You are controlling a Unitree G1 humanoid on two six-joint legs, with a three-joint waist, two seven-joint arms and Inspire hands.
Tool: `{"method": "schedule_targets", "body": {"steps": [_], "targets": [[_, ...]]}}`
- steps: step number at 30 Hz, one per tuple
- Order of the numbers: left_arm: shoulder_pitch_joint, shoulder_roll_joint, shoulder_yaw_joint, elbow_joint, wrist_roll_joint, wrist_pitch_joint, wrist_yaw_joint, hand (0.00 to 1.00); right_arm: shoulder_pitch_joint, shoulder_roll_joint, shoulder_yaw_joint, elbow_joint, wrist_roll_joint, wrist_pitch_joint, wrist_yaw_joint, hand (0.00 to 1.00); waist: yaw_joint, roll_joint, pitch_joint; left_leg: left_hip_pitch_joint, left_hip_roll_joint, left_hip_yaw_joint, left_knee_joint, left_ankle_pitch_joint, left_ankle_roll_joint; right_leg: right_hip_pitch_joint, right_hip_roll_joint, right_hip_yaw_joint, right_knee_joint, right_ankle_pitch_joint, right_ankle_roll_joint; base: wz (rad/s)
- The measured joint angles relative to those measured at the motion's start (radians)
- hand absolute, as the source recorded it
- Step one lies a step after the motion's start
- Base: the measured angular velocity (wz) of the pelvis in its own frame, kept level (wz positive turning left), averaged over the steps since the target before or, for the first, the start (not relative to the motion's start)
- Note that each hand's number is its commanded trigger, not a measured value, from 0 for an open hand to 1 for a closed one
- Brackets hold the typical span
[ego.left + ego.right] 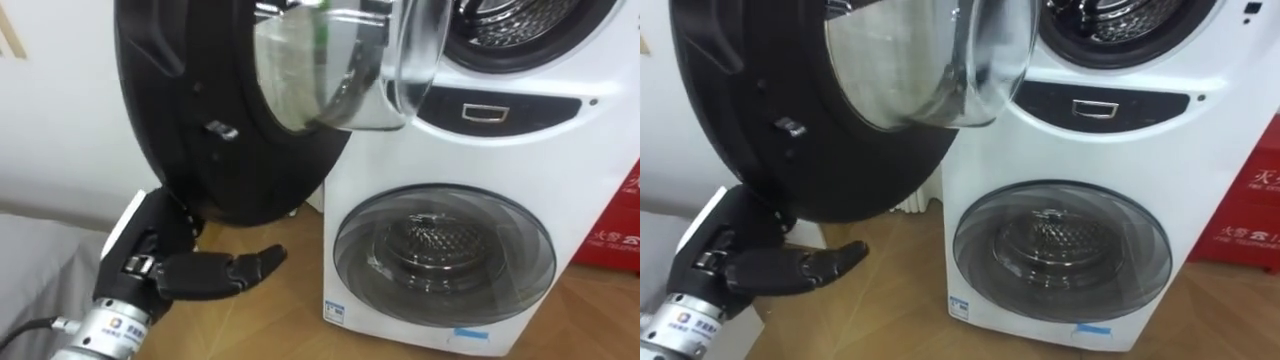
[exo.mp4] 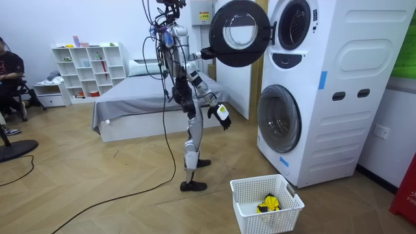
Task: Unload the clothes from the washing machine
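Wood floor, stacked washing machine, upper door swung open. Left hand low under door rim, fingers slack, empty. Upper drum mouth up and right of it, past the door. Clothes inside not discernible; one yellow-dark piece in floor basket. Right hand hanging low at robot's side, open, empty.

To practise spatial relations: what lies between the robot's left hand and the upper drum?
The open door, with its glass bowl, stands between left hand and upper drum, in the left eye view.
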Motion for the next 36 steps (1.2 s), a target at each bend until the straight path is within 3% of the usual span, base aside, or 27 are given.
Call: {"method": "schedule_targets", "body": {"steps": [2,7,11,15,17,22,24,27,36], "targets": [[0.002,-0.001,-0.038,-0.012,-0.013,0.0,-0.033,0.0,0.0,0.0,0.0,0.0,0.012,0.0,-0.007,0.0,-0.003,0.006,-0.001,0.006,0.001,0.0,-0.001,-0.002,0.003,0.0,0.006,0.017,0.009,-0.007,0.006,-0.02],[0.002,-0.004,-0.079,-0.021,-0.013,0.0,-0.115,0.0,-0.004,0.001,0.0,-0.004,0.014,0.0,-0.011,0.0,-0.036,0.013,0.0013,0.015,0.007,-0.001,-0.009,-0.006,0.0,0.003,0.026,0.034,0.009,-0.021,-0.005,-0.03],[-0.001,-0.013,-0.111,-0.021,-0.014,-0.011,-0.161,0.0,-0.01,0.0,0.008,-0.002,0.019,0.0,-0.011,0.0,-0.059,0.008,0.0084,0.021,0.022,0.009,-0.001,-0.016,-0.014,0.008,0.039,0.041,0.009,-0.032,-0.025,-0.06],[-0.012,-0.053,-0.164,-0.019,-0.013,-0.02,-0.189,0.0,-0.039,0.016,0.039,0.035,0.019,0.0,-0.011,0.0,-0.084,-0.001,0.0179,0.021,0.039,0.018,0.001,-0.028,-0.032,0.008,0.053,0.043,0.008,-0.039,-0.047,-0.03],[-0.023,-0.054,-0.193,-0.019,-0.012,-0.019,-0.206,0.0,-0.039,0.018,0.042,0.037,0.02,0.0,-0.011,0.0,-0.096,-0.004,0.0208,0.019,0.042,0.019,0.001,-0.035,-0.038,0.005,0.056,0.043,0.008,-0.045,-0.055,-0.07],[-0.041,-0.054,-0.28,-0.019,-0.009,-0.019,-0.212,0.0,-0.041,0.017,0.077,0.036,0.029,0.0,-0.026,0.0,-0.13,-0.002,0.0201,0.018,0.059,0.058,0.014,-0.064,-0.052,-0.003,0.064,0.074,0.009,-0.052,-0.066,-0.22],[-0.083,-0.054,-0.312,-0.019,-0.01,-0.018,-0.221,0.0,-0.043,0.015,0.077,0.036,0.028,0.0,-0.033,0.0,-0.138,-0.002,0.0199,0.019,0.064,0.079,0.014,-0.069,-0.055,-0.011,0.064,0.091,0.009,-0.052,-0.066,-0.23],[-0.118,-0.054,-0.328,-0.019,-0.01,-0.018,-0.233,0.0,-0.048,0.019,0.086,0.034,0.027,0.0,-0.042,0.0,-0.155,-0.003,0.0201,0.022,0.07,0.097,0.014,-0.074,-0.056,-0.016,0.064,0.093,0.012,-0.051,-0.066,-0.19],[-0.119,-0.062,-0.339,0.007,-0.009,-0.018,-0.249,0.0,-0.049,0.02,0.097,0.032,0.03,0.0,-0.08,0.0,-0.161,-0.004,0.0214,0.044,0.084,0.125,0.012,-0.09,-0.063,-0.009,0.071,0.093,0.012,-0.051,-0.067,-0.08]]}}
